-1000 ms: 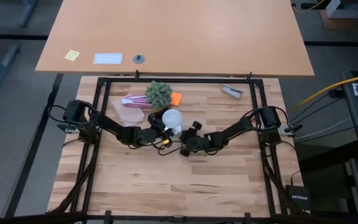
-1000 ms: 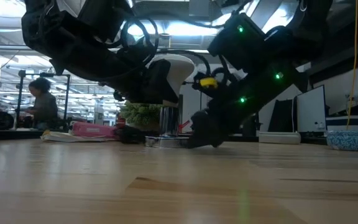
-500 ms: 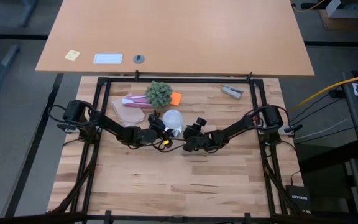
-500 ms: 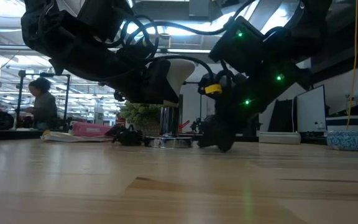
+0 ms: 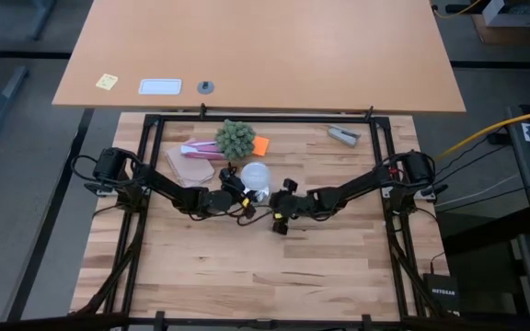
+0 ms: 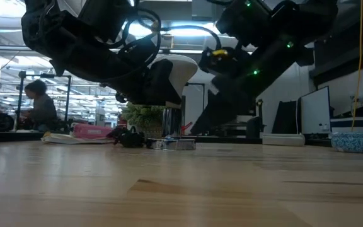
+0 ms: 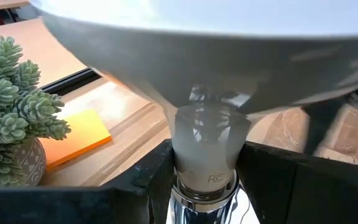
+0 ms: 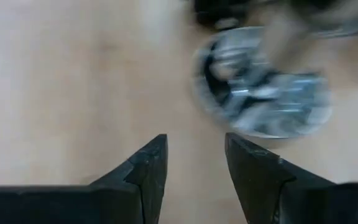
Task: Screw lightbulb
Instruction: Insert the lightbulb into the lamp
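Note:
The frosted white lightbulb stands upright at the table's middle, its grey screw base in the flat silver socket disc, which lies on the table. My left gripper reaches in from the table's left and is shut on the bulb. My right gripper is open and empty, above the table just right and near of the disc. The disc shows blurred ahead of its fingers in the right wrist view. My left gripper pinches the bulb's narrow neck between its two fingers, just above the metal screw base. The fingers come in about level from the table's left. The bulb stands upright, dome up, its base in the socket disc.
A small potted succulent, an orange sticky note, a pink packet and a brown pad lie behind the bulb. A grey object lies far right. The disc's black cord lies bunched left of it. A person sits beyond the table.
My right gripper, which was down at the socket disc's right side on the table, has risen clear of the table and tipped, drawing back a little toward the near edge. My left gripper and the bulb have kept still.

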Controlling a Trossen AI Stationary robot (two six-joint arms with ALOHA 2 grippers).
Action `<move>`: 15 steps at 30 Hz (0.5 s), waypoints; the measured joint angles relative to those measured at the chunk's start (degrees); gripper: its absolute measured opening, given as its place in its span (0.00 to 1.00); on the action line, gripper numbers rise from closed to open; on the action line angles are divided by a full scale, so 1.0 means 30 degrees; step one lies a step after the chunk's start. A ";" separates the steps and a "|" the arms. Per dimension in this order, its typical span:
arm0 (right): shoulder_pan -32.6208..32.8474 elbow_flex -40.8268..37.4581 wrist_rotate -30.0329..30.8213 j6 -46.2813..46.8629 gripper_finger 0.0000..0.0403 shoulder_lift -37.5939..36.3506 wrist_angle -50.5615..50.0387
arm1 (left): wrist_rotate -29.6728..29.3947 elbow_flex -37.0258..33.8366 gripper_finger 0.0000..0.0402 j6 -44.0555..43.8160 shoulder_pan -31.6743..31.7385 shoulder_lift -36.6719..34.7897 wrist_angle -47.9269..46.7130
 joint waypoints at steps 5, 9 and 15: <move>0.0015 0.0015 -0.2925 -0.0139 0.42 0.0566 0.1282 | 0.0000 0.0007 0.37 -0.0001 0.0000 0.0000 -0.0007; 0.0002 0.0015 -0.3243 -0.0678 0.42 0.1473 0.3458 | -0.0007 0.0007 0.37 0.0003 0.0000 0.0000 0.0000; -0.0022 0.0021 -0.1789 -0.0728 0.42 0.2641 0.5093 | -0.0015 0.0007 0.37 0.0004 0.0000 0.0000 0.0006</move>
